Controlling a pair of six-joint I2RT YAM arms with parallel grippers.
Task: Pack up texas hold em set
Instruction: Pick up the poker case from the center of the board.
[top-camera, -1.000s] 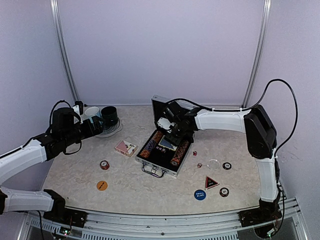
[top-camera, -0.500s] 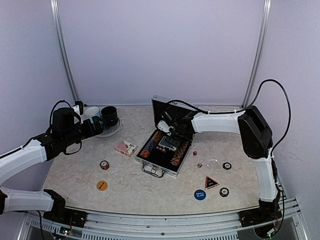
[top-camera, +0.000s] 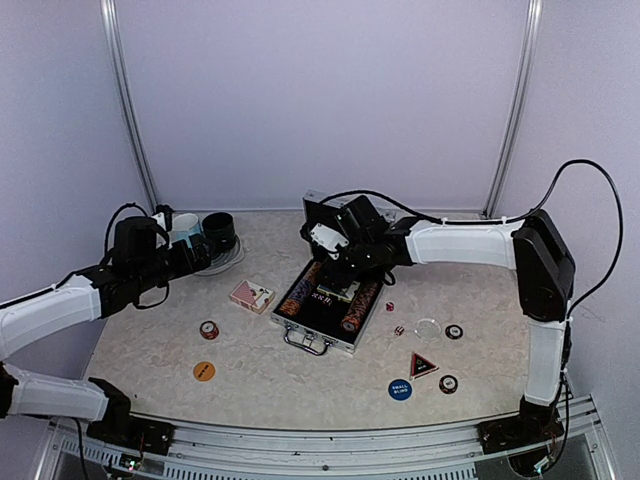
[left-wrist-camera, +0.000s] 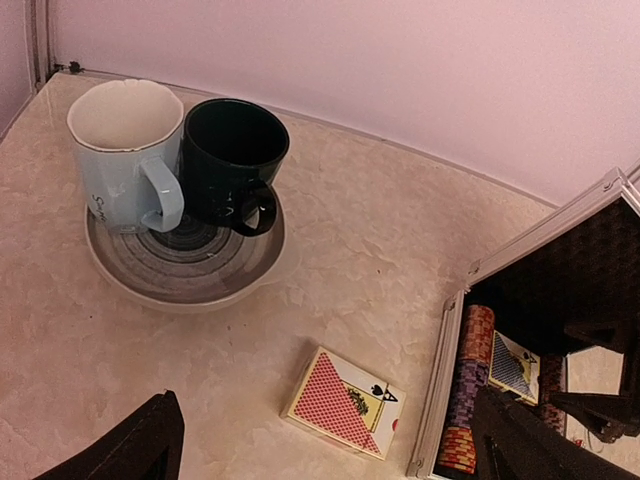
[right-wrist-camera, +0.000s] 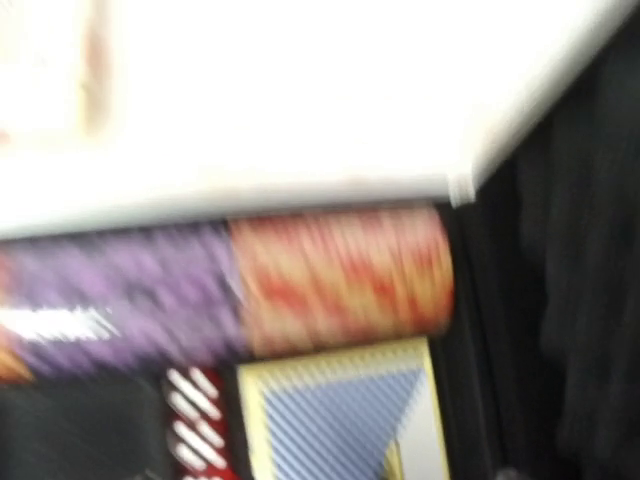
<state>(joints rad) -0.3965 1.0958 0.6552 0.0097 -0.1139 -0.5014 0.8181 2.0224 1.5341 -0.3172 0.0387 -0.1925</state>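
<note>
- The case (top-camera: 335, 338) — square, silver, ribbed aluminium with a black lining — is seen open around the middle of the table (top-camera: 280, 390). Its lid (top-camera: 315, 208) is raised toward the far edge and its handle (top-camera: 305, 346) is turned toward the near edge.
- Striped chip rows (top-camera: 296, 294) are packed along the left and right sides of the case. In the blurred right wrist view, a red-and-yellow stretch (right-wrist-camera: 340, 270) is seen next to a purple one (right-wrist-camera: 120, 290).
- A blue-backed card deck (left-wrist-camera: 514, 366) is laid inside the case between the rows.
- The right gripper (top-camera: 345, 272) is held low over the inside of the case, just above that deck. It is released, as its fingers are made out apart in the left wrist view.
- A red-backed card deck (top-camera: 252, 296) is left flat on the table just left of the case, apart from it.
- Two red dice (top-camera: 390, 306) are scattered to the right of the case. Nearer the right front corner, a triangle marker (top-camera: 423, 365) and a blue round button (top-camera: 400, 390) are seen among smaller round buttons (top-camera: 454, 331).
- Toward the left front corner, a red-and-white button (top-camera: 209, 329) and an orange button (top-camera: 204, 371) are found.
- The left gripper (top-camera: 193, 254) is poised near the far left corner — its fingers (left-wrist-camera: 140, 445) are spread wide and released, with nothing between them.
- A light-blue mug (left-wrist-camera: 125, 150) and a dark mug (left-wrist-camera: 232, 160) are stood touching on a grey plate (left-wrist-camera: 180, 280) at the far left corner.
</note>
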